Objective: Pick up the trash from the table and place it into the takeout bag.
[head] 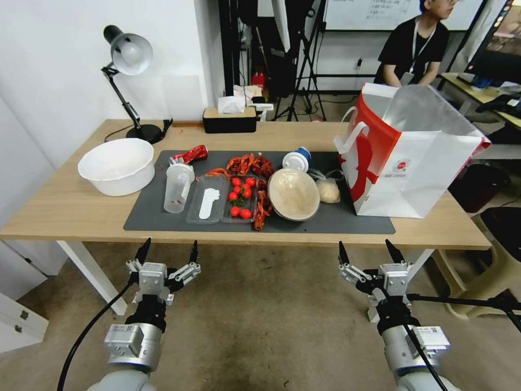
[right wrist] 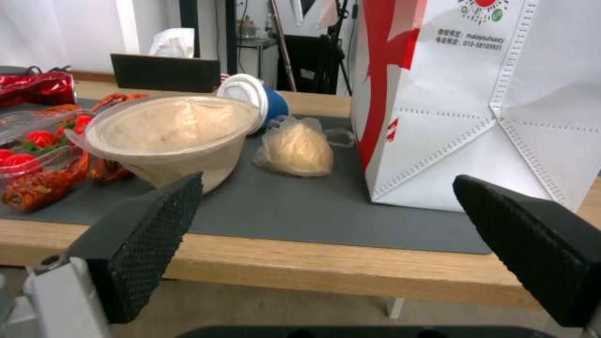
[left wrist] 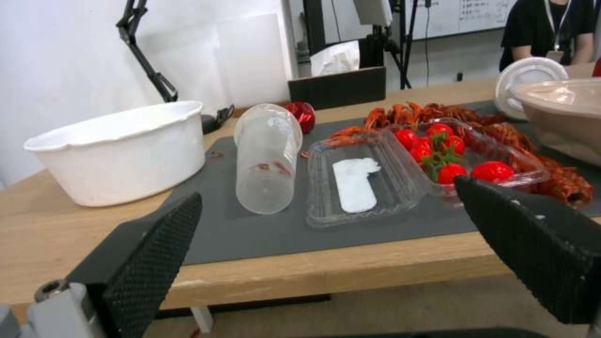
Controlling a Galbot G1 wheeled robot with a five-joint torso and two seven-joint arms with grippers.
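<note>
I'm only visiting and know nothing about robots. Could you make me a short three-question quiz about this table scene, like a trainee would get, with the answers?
1. True or false: the takeout bag stands open at the table's right end.
2. Which lies nearest the bag? A) crushed red can B) clear plastic bag with pale lump C) clear lidded plastic cup
3. Fill in: the left gripper and right gripper both hover just in front of the table's near edge with fingers ____.

Key: 1 true; 2 B; 3 open.
</note>
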